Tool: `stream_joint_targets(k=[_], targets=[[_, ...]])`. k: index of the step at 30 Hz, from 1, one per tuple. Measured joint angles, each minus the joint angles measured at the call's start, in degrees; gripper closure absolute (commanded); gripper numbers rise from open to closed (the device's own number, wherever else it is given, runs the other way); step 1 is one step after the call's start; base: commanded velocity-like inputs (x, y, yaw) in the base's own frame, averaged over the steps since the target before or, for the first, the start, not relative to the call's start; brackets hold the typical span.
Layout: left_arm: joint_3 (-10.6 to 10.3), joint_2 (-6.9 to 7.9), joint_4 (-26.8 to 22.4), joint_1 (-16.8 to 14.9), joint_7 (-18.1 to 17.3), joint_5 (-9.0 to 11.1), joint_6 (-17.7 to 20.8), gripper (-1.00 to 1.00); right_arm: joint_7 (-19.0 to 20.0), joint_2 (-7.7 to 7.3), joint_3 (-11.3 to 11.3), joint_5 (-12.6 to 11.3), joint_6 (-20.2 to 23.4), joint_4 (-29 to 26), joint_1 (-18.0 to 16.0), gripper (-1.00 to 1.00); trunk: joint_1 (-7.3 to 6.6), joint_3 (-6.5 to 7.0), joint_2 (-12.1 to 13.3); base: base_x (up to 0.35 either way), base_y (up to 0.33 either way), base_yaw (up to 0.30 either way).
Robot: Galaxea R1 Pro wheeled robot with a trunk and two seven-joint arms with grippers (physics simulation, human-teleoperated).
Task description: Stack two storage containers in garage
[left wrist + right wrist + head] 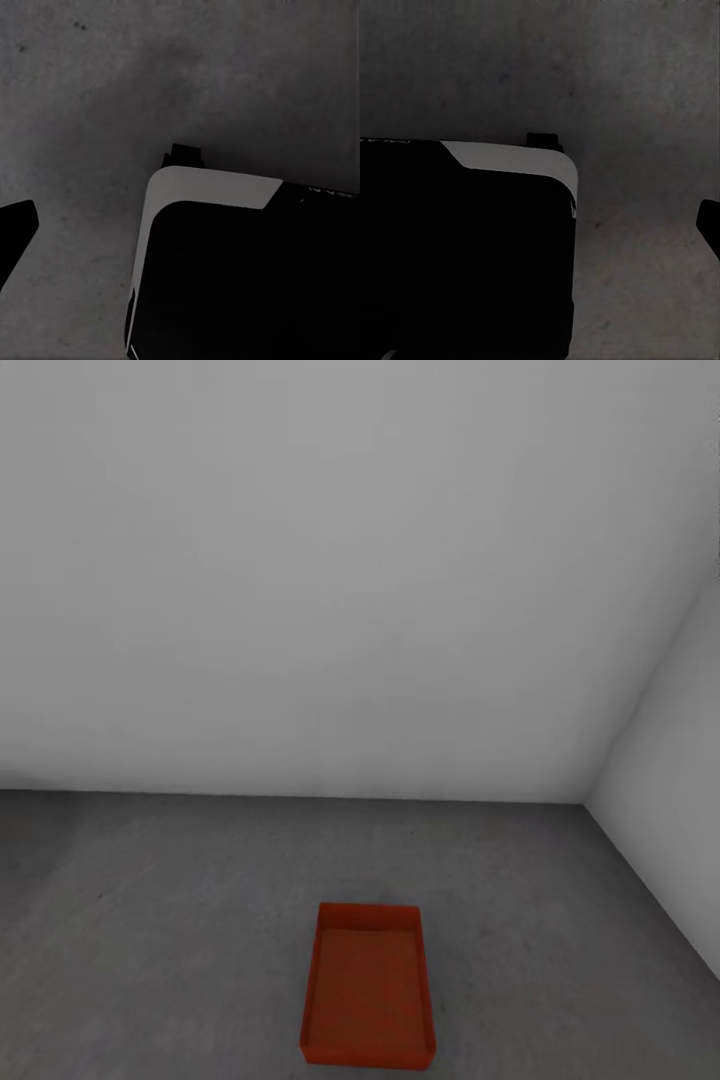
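Resting on the rough grey concrete floor [150, 920], the orange-red open-topped rectangular container [367, 990] risked misaligned stacking; gripper states indeterminable.

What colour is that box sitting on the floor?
Orange-red all over, plain walls, open top. The storage container shows best in the head view, on the dark grey concrete floor.

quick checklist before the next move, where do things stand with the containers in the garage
1. One storage container down on the concrete floor: ok.
2. It sits upright, open top up, nothing inside: ok.
3. Second container stacked on it: not ok, not yet done.
4. Room around it, apart from both walls: ok.
5. Either gripper holding anything: cannot tell; the wrist views show floor and the robot's dark base.
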Motion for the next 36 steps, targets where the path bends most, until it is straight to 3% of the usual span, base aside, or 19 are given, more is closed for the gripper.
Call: stream_joint_targets(k=[32,36], targets=[[-0.02,0.00,0.08,0.00,-0.08,-0.36,0.01,-1.00,0.52,0.08,0.00,0.00,-0.05,0.00,0.00,-1.00,0.00,2.63,0.00,0.000,0.000,0.000],[-0.06,0.00,0.08,0.00,-0.08,-0.42,0.01,-1.00,1.91,0.06,-0.07,-0.01,-0.01,0.00,0.00,-1.00,0.00,2.68,0.01,0.000,0.000,0.000]])
